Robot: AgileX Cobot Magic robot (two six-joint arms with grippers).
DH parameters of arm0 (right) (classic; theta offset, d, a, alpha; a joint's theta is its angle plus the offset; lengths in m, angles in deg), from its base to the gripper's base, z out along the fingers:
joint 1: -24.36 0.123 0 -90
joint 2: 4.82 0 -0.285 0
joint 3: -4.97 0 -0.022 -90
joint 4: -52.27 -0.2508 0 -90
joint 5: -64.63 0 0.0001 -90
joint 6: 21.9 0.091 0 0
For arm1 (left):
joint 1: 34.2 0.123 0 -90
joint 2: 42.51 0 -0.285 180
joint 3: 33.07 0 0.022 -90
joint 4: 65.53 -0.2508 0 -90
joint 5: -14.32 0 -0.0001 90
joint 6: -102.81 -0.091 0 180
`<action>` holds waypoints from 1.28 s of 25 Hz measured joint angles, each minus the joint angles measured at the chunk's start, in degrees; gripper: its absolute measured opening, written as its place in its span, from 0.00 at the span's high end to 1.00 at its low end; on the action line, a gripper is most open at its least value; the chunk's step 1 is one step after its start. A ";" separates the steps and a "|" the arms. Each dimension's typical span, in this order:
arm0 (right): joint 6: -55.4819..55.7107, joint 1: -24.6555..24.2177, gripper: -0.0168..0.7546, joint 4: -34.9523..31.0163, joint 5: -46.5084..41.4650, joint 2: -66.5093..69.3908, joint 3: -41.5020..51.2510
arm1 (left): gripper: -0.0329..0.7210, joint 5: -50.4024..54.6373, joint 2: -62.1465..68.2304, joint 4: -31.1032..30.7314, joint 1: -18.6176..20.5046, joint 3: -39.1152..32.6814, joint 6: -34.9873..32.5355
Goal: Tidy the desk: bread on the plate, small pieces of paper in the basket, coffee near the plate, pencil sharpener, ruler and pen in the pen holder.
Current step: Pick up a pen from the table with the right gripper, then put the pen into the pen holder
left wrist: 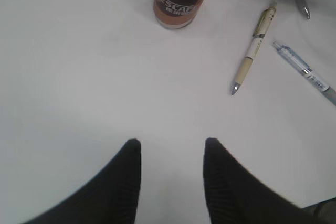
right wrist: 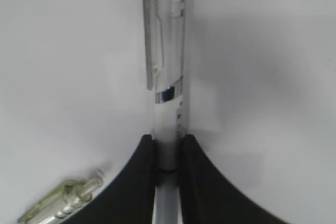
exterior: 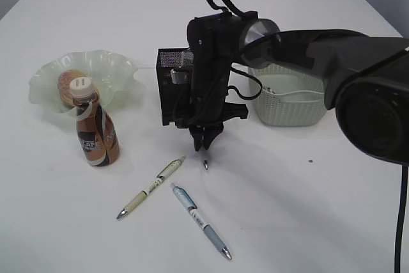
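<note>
My right gripper reaches across the middle, just in front of the black pen holder. It is shut on a clear pen, whose tip points down close to the table. A beige pen and a blue pen lie on the table in front; both also show in the left wrist view, beige and blue. The bread lies on the pale green wavy plate. The coffee bottle stands upright just in front of the plate. My left gripper is open and empty over bare table.
A pale mesh basket stands right of the pen holder, partly behind my right arm. Something silver-grey sits in the holder's top. A small dark speck lies on the table to the right.
</note>
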 joint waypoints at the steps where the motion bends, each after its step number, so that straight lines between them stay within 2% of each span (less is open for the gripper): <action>1: -0.23 0.00 0.89 -0.29 0.00 -0.26 0.09 | 0.56 0.00 0.00 0.00 0.00 0.00 0.00; 9: -3.64 0.23 0.89 -1.84 0.00 -5.36 0.40 | 0.56 0.00 0.00 0.00 0.00 0.00 0.00; 14: -6.26 0.23 0.89 -1.84 0.00 -11.19 6.54 | 0.56 0.40 0.00 0.00 0.00 0.00 0.00; 24: -11.77 0.23 0.89 -1.84 0.61 -26.95 31.57 | 0.56 0.80 0.00 -1.44 0.00 0.00 0.00; 32: -17.57 -0.54 0.89 -3.78 19.77 -44.45 54.58 | 0.56 2.58 0.00 -2.39 0.00 0.00 0.00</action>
